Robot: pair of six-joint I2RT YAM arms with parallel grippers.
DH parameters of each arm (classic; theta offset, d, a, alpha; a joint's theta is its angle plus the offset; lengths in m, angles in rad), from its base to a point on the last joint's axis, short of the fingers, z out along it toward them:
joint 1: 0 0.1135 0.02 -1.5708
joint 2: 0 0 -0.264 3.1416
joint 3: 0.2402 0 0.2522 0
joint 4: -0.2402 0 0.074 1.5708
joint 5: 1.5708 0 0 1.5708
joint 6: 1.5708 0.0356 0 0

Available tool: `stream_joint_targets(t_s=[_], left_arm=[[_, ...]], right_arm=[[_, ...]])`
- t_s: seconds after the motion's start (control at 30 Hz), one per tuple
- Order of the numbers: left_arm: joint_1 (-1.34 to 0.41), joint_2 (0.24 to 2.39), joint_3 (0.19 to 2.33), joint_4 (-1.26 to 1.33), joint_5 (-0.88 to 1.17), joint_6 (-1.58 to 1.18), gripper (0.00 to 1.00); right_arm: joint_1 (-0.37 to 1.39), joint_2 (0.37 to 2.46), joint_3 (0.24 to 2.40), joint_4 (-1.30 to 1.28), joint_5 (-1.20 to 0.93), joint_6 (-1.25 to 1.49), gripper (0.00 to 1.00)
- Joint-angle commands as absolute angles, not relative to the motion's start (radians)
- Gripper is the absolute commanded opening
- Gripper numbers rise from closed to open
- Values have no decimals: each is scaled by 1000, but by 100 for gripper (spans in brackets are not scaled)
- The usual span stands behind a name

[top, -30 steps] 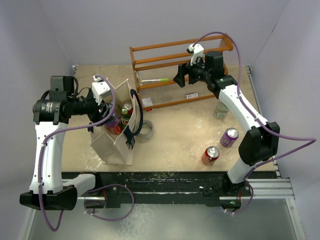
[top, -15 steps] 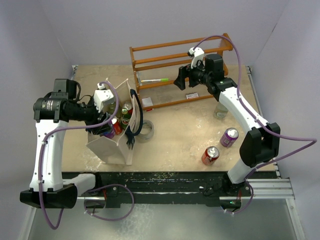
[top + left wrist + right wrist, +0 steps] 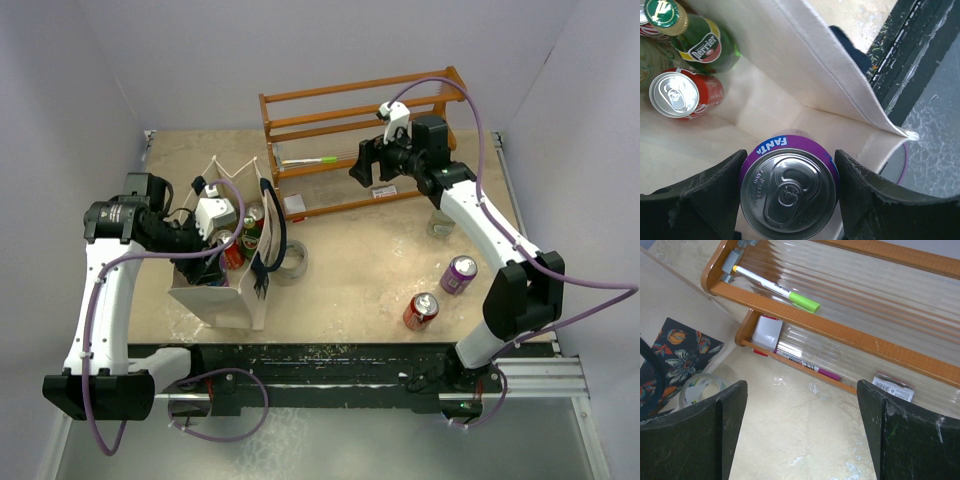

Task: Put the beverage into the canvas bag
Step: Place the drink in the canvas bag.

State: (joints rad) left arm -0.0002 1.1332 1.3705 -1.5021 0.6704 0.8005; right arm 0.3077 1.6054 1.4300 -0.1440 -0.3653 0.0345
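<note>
Top external view: the canvas bag (image 3: 238, 298) stands open at about 8 o'clock on the bench (image 3: 360, 270), its navy handles at its 3 o'clock side. The left tool (image 3: 207, 262) reaches down into the bag's mouth; what it grips is hidden here. The right tool (image 3: 358, 165) hangs in front of the wooden rack (image 3: 330, 100) at 12 o'clock, its 2 fingers spread with nothing between them. A tape roll (image 3: 292, 262) lies just beside the bag at its 3 o'clock. At 4 o'clock on the bench, well apart from the bag, stand a purple can (image 3: 459, 273) and a red can (image 3: 421, 311).

Left wrist view: the tool's 2 fingers (image 3: 705, 195) are closed about a quarter of the way, pressed against both sides of a purple Fanta can (image 3: 788, 190), held upright inside the bag. At 10 o'clock from it, on the bag's floor, stands a second red can (image 3: 682, 95), and beyond that a green Perrier bottle (image 3: 710, 47).

Right wrist view: the fingers are wide apart and empty above bare bench. A green-capped marker (image 3: 785, 292) lies on the rack's upper shelf at 12 o'clock, with a small white box (image 3: 767, 332) on the lower shelf.
</note>
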Motion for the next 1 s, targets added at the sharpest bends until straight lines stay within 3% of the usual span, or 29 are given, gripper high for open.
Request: stream_joint_targets(t_s=[0.0,0.57,0.97], left_arm=[[5,1133,1372,-1387,679,709,0],[5,1143,1209,-1121,541,687,0],[5,1121,1085,-1010,600,710,0]], right_arm=[[314,1549,1413,-98,-373,16,91],[314,1551,1417,-101,-342,-14,92],[314,1569,1420,-103,-333,-32,92]])
